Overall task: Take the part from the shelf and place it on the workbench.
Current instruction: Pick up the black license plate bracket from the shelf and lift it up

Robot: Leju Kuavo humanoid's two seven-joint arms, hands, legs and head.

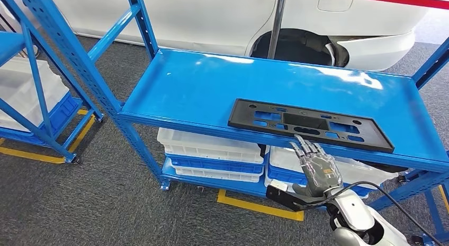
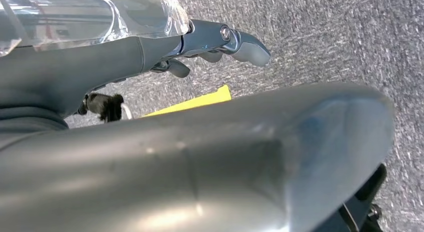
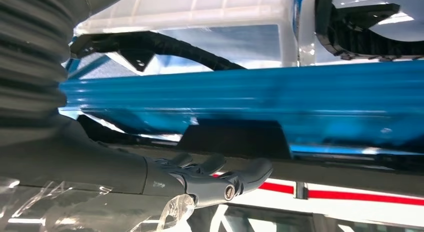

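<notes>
Part (image 1: 310,124), a flat black frame, lies near the front edge of the blue shelf (image 1: 201,87). I see my right hand (image 1: 316,168) at that edge, fingers (image 1: 303,146) extended onto the part, grasping nothing. My left hand (image 2: 220,40) hangs over carpet, fingers loosely released.

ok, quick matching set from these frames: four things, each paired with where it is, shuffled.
Things:
1. black part
2. right hand
3. white bins
4. white car

Places:
A. behind the shelf
B. at the shelf's front edge, fingertips on the part
C. flat on the blue shelf
D. under the shelf

Pairs: 1-C, 2-B, 3-D, 4-A
</notes>
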